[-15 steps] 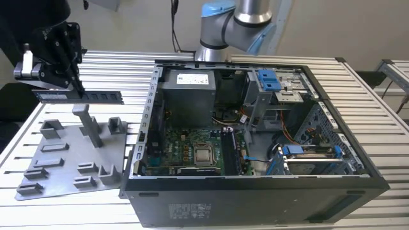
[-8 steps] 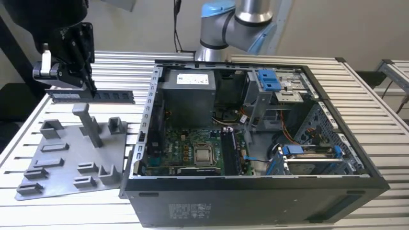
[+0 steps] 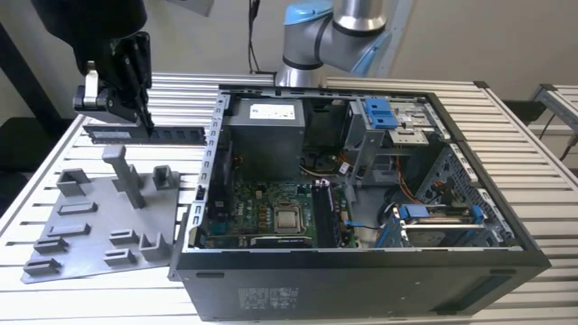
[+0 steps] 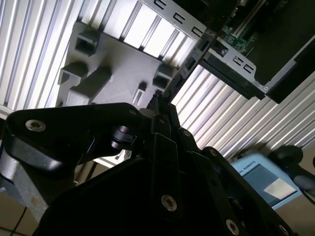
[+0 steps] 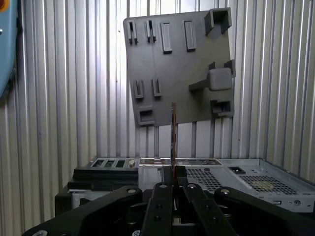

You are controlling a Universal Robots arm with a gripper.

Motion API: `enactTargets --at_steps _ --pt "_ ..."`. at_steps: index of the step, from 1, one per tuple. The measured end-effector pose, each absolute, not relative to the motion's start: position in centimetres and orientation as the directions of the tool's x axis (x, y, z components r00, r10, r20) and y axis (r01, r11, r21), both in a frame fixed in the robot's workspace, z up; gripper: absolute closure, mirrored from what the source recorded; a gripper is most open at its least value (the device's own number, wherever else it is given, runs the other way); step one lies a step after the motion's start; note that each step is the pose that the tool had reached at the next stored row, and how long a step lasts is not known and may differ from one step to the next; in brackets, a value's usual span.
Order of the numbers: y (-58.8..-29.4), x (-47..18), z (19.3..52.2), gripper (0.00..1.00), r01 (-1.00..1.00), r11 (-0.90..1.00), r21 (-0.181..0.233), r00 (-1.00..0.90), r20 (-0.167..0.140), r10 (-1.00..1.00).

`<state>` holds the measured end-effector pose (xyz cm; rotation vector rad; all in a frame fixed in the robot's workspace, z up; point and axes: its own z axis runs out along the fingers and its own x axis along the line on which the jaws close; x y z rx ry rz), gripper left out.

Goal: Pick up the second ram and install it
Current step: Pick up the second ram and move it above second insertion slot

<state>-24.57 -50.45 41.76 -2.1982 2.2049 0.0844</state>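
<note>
Carrying, I judge: my claw [image 3: 142, 120] pinches the ram [image 3: 176, 134] level in the air above the grey tray [image 3: 158, 218], at the exterior view's left of the open case [image 3: 361, 279], so seating calls for squaring its edge to the motherboard [image 3: 257, 220].

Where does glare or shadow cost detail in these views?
Second wrist view: the slatted table blows out white beside the holder tray; the gripper is near-black. First wrist view: gripper dark too, table slats streaked bright. Exterior view: even light, the second ram clearly lit.
</note>
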Motion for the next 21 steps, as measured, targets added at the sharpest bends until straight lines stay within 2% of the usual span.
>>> enactTargets --at_steps 21 --pt "-50.4 -18.9 41.8 0.86 -1.000 0.002 0.020 -0.004 -0.057 -0.998"
